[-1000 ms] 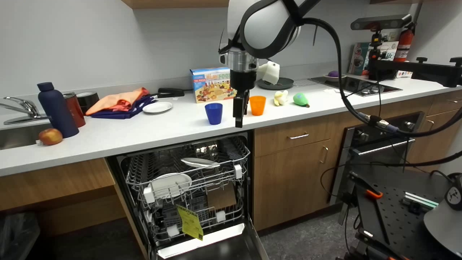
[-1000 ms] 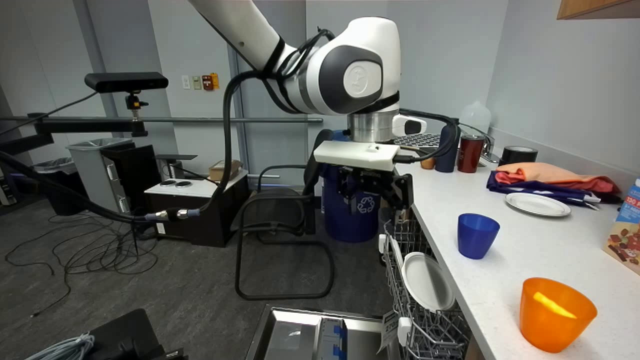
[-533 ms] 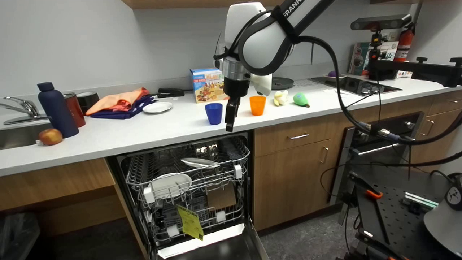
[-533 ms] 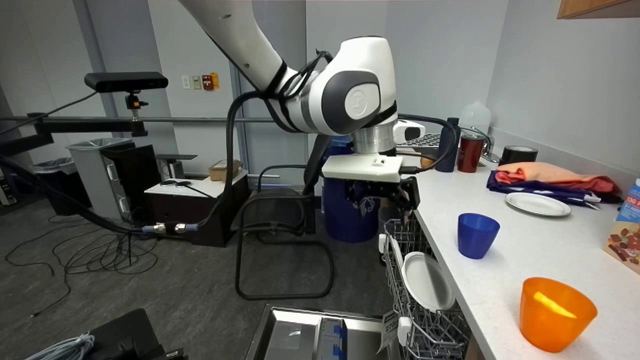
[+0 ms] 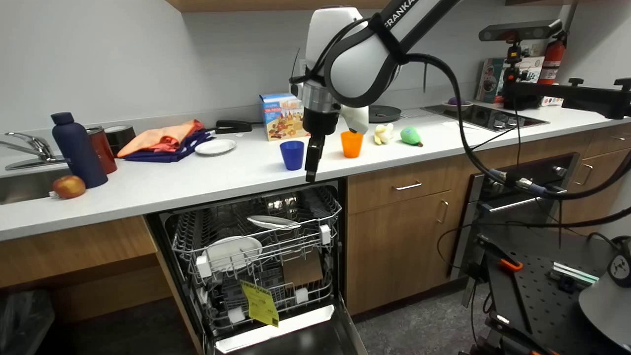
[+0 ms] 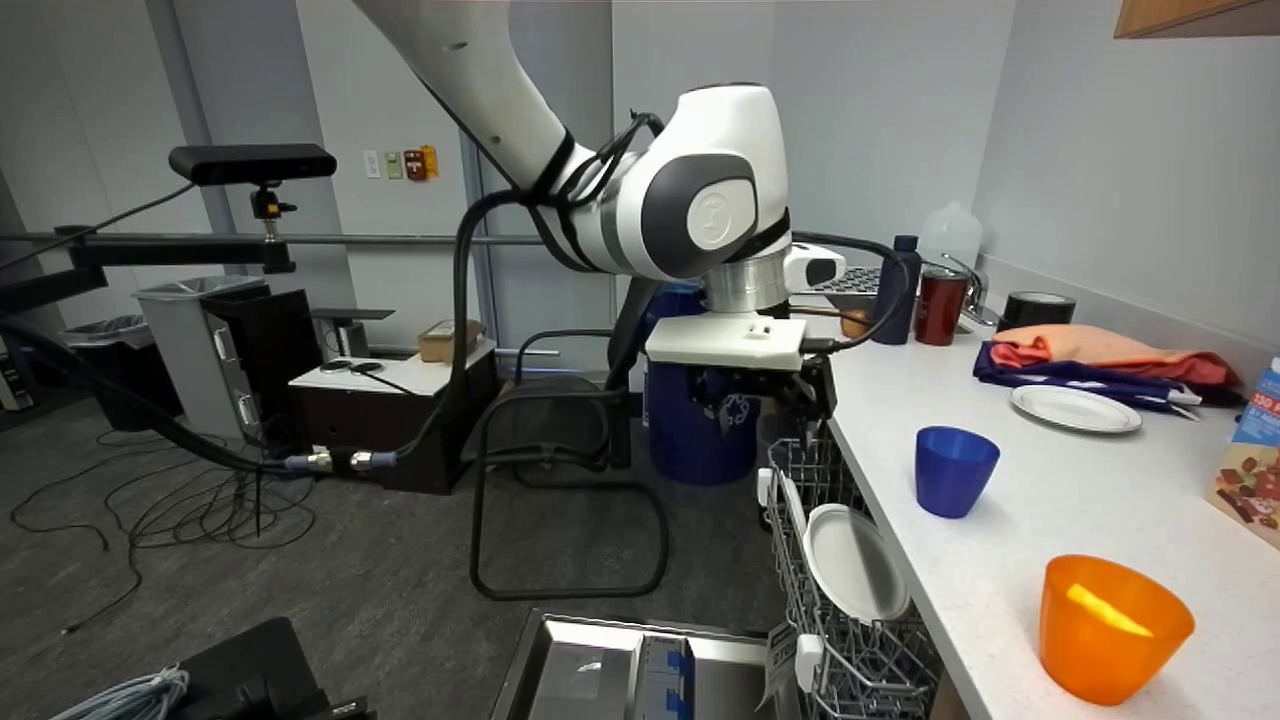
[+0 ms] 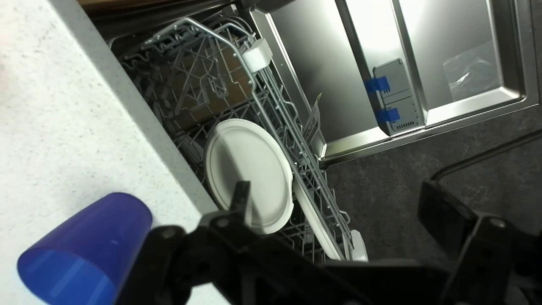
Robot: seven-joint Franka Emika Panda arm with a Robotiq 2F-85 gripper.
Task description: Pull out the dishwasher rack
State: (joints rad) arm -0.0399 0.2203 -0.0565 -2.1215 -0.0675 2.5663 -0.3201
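Observation:
The dishwasher rack [image 5: 291, 241] is a grey wire basket under the counter, inside the open dishwasher. It shows in all views, with its wires [image 6: 870, 670] partly below the counter edge. White plates [image 5: 234, 251] stand in it, one also seen in the wrist view [image 7: 250, 173]. My gripper [image 5: 311, 175] hangs above the rack at the counter's front edge, apart from it; an exterior view shows it [image 6: 765, 395] too. In the wrist view the fingers [image 7: 336, 197] are wide apart with nothing between them. The rack's front rail [image 7: 296, 140] runs between them, farther below.
The counter [image 5: 256, 172] edge overhangs the rack. A blue cup [image 7: 89, 250] and an orange cup [image 5: 352, 144] stand on it close to the gripper. The dishwasher door [image 6: 590, 680] is folded down. A lower rack [image 5: 301, 296] with a yellow tag [image 5: 260, 303] sits below. A chair [image 6: 565, 595] stands behind.
My gripper has come down towards the rack and tilted, its fingertips shifting slightly left in an exterior view. Most of this came in the first half second. The rack has not moved.

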